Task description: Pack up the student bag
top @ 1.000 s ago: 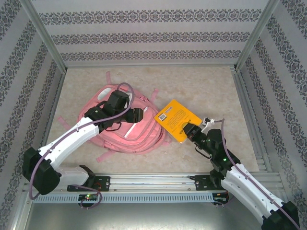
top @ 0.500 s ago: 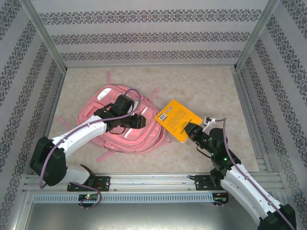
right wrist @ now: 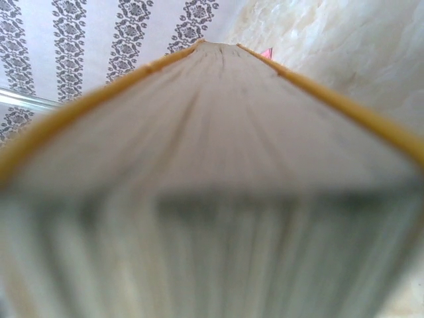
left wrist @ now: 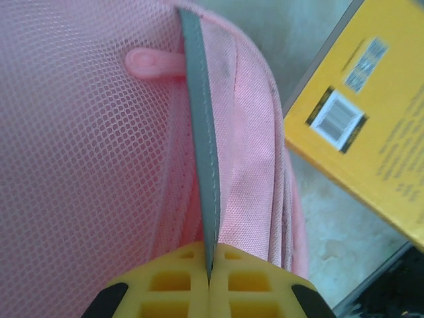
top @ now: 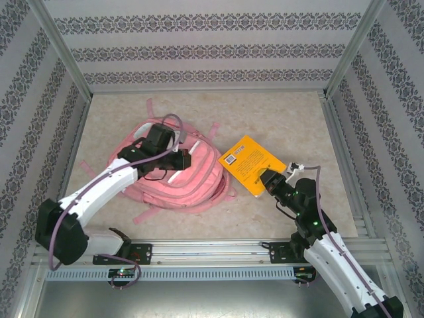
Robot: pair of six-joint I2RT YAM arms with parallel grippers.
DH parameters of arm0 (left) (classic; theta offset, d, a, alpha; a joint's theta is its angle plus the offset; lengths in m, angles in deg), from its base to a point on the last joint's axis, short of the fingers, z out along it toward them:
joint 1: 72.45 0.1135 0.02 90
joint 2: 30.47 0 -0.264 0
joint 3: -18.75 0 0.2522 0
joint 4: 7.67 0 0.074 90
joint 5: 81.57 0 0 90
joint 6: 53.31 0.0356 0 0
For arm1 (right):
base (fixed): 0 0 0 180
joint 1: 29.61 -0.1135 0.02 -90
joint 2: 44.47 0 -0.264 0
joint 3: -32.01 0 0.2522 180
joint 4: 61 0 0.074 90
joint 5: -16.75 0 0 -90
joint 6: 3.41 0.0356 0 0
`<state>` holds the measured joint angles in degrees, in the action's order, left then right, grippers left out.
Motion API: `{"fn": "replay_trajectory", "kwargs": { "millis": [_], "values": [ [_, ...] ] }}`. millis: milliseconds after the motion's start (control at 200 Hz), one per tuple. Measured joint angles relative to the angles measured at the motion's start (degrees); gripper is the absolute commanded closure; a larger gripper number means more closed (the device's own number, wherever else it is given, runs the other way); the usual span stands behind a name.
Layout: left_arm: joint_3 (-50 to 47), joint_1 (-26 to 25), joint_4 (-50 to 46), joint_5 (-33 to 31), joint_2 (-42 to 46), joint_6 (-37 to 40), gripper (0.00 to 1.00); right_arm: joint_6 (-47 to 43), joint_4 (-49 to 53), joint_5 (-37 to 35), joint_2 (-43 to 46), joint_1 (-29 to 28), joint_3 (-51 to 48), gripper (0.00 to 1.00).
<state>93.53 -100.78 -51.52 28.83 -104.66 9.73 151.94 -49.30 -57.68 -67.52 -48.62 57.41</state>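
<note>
From the top external camera we look down from above and behind the arm bases [top: 122, 248] onto the whole surface [top: 278, 112], taking in the student bag [top: 199, 180] and the yellow book [top: 252, 164]. Our left wrist camera sits close over the left fingers [left wrist: 172, 305], facing the bag's pink mesh, with that same book at its right edge. Our right wrist camera looks along the book's page edge, so near that it blurs, toward the patterned wall [right wrist: 99, 33].

pink student bag [top: 202, 173] (mesh pocket), lying flat
</note>
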Motion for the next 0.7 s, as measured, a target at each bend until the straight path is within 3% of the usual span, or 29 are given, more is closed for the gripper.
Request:
{"fn": "replay_trajectory", "kwargs": {
  "millis": [470, 704],
  "values": [
    [3.72, 2.78, -4.24, 0.57, 4.94, 1.07, 1.00, 1.07, -0.35, 5.38, -7.74, 0.48, 2.45, 1.00],
    [3.63, 2.95, -4.22, 3.41, 4.35, 1.16, 0.67, 10.71, -9.46, 8.39, -11.96, 0.35, 2.40, 1.00]
  ]
}}
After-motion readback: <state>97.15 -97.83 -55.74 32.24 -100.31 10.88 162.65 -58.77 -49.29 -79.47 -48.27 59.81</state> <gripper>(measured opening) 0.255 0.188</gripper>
